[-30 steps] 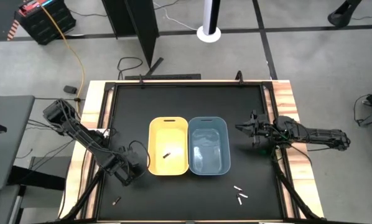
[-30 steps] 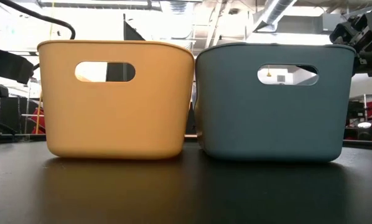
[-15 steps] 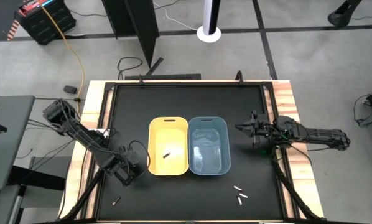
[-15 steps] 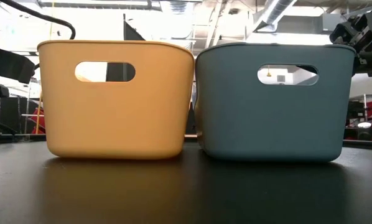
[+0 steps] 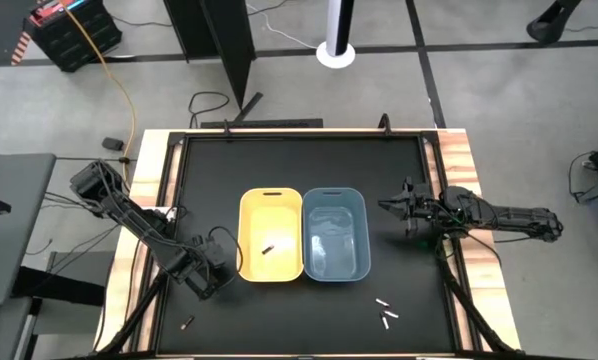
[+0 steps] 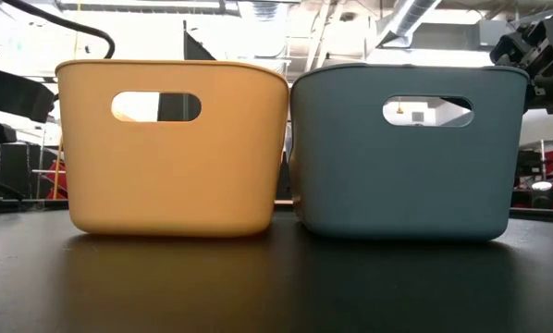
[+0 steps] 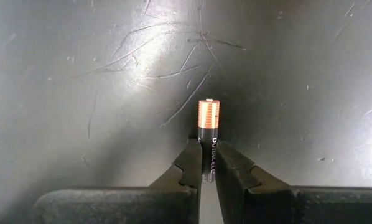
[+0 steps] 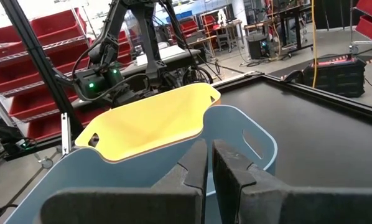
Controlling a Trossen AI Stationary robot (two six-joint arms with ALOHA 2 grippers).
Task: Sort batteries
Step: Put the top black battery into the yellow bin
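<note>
My left gripper (image 5: 208, 272) stands just left of the yellow bin (image 5: 270, 235), shut on a dark battery with a copper end (image 7: 208, 122). One dark battery (image 5: 268, 248) lies on the yellow bin's floor, and another (image 5: 187, 323) lies on the mat near the near-left corner. Several white batteries (image 5: 384, 313) lie on the mat near the blue bin's (image 5: 335, 233) near-right corner. My right gripper (image 5: 385, 205) waits shut, right of the blue bin and holding nothing; its shut fingers (image 8: 208, 163) point at the bins. My left gripper pinches the battery by its dark body (image 7: 209, 142) between the two fingertips (image 7: 189, 163). The battery lies along the fingers, and its copper end (image 7: 208, 115) sticks out past them toward the black mat. Whether it is lifted clear of the mat, I cannot tell.
The two bins stand side by side in the middle of the black mat (image 5: 279, 160), touching, as the low view shows for the yellow one (image 6: 170, 148) and the blue one (image 6: 406, 153). Wooden rails (image 5: 457, 160) frame the table. Bare mat lies behind and in front of the bins.
</note>
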